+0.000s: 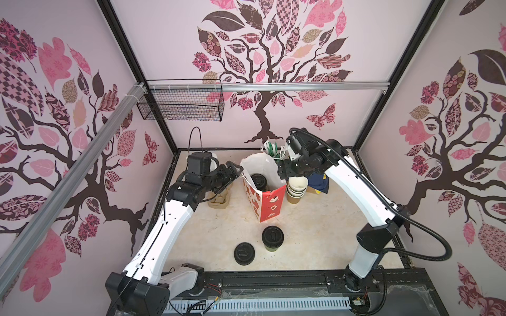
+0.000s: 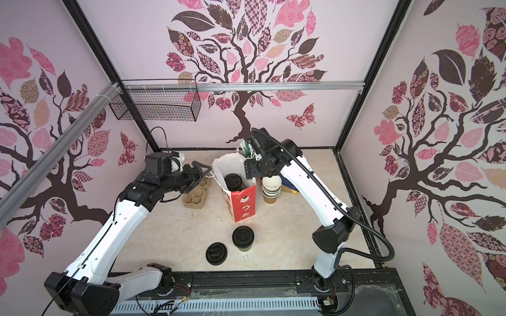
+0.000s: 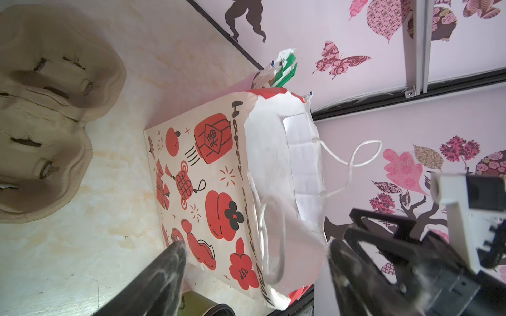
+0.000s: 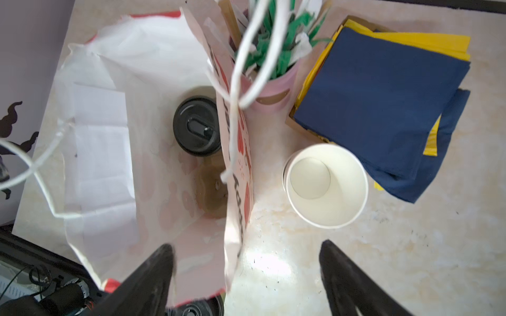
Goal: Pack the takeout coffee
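1. A pale marbled tabletop (image 1: 213, 232) fills a booth whose pink walls carry tree-and-leaf decals.
2. Nearest the arm bases, a loose round black plastic lid (image 1: 244, 253) lies flat on the table with no cup under it.
3. Just beside it and a little further in stands 1 small olive-brown paper cup with a black sip lid (image 1: 272, 237). It is upright, untouched and not yet packed.
4. Behind that stands the red-and-white printed paper bag (image 1: 269, 203), mouth open. The 2nd lidded paper cup (image 4: 196, 125) stands upright in a moulded-pulp carrier inside it, close to 1 side wall.
5. The left gripper (image 1: 236, 171) hangs by the bag's rim, jaws spread wide on nothing. The right gripper (image 4: 246, 244) hovers over the opposite wall, jaws likewise apart and empty.
6. Further back are a beige moulded-pulp carrier (image 1: 218, 202), a stack of empty paper cups (image 1: 297, 188) and folded navy napkins (image 1: 319, 186).
7. My judgement on handling:
   - The cup on the table looks light and thin-walled, so a hard squeeze would likely dent it.
   - Whether it holds liquid cannot be told.
   - Its lid is probably slick and only pressed on.
   - Take the body just below the lid and keep it upright.
   - The bag's soft paper wall would likely fold if bumped.
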Robot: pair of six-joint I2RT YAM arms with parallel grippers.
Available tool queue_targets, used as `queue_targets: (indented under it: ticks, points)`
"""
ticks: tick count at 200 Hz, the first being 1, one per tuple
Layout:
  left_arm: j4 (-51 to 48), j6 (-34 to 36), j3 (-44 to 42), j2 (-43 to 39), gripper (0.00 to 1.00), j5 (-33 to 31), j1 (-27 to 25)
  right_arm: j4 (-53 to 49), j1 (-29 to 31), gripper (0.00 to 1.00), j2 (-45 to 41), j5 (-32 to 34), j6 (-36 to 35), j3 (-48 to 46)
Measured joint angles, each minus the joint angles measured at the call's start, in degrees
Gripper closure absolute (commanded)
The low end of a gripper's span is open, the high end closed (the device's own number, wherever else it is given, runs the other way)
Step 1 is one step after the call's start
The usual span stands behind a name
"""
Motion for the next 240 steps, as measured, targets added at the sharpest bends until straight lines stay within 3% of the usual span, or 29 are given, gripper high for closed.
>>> queue_targets:
  ticks: [60,112,163,240]
  points:
    - [0.9,-2.4,-2.8,-4.9,0.16,-3.8,0.0,2.9,13.9,0.09,-17.1,0.4,7.0,-21.4]
    - [0.4,-4.8,-5.7,-9.4,0.16,-8.4,0.2,8.8,24.9,0.04,-18.5,-1.6,12.8,-37.1]
    - [-1.1,-6.4,-8.0,-13.7,0.16,-11.3,0.3,12.8,25.5,0.02,-14.5,-2.9,12.7,-41.4]
    - [-2.2,-7.2,-8.8,-15.1,0.16,-12.7,0.3,13.3,26.6,0.13,-6.1,-1.2,11.2,-39.4]
